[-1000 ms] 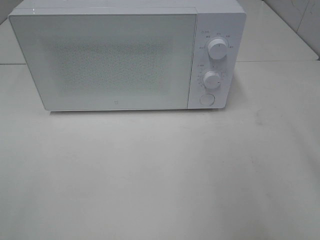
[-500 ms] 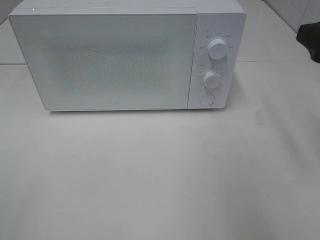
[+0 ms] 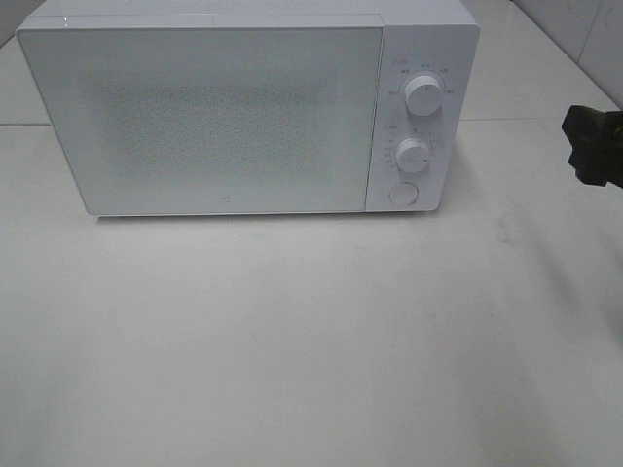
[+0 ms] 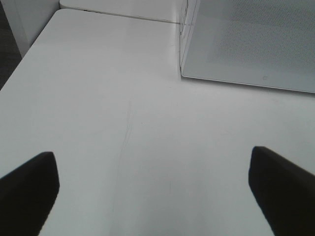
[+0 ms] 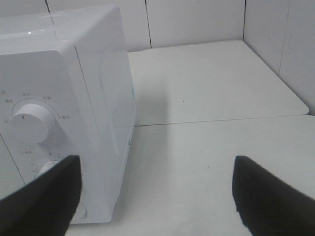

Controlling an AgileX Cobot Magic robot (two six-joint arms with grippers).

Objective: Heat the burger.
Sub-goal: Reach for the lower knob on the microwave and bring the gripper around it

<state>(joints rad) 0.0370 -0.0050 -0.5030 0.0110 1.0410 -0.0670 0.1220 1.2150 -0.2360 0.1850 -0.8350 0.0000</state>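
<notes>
The inside of the microwave (image 3: 433, 34) is hidden behind its shut door (image 3: 58, 117), whose dotted window (image 3: 214, 122) cannot be seen through. The markings around the upper dial (image 3: 423, 95) and lower dial (image 3: 413, 155) are too small to be read. The right end effector (image 3: 590, 146) is cut off by the exterior view's right edge, and only a dark outline is made out.

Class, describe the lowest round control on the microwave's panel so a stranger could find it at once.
Find the white box-shaped microwave on the pale table and look right of its door. Under a raised white upper dial and lower dial sits the round white button; unlike them it is flat, without markings around it.
</notes>
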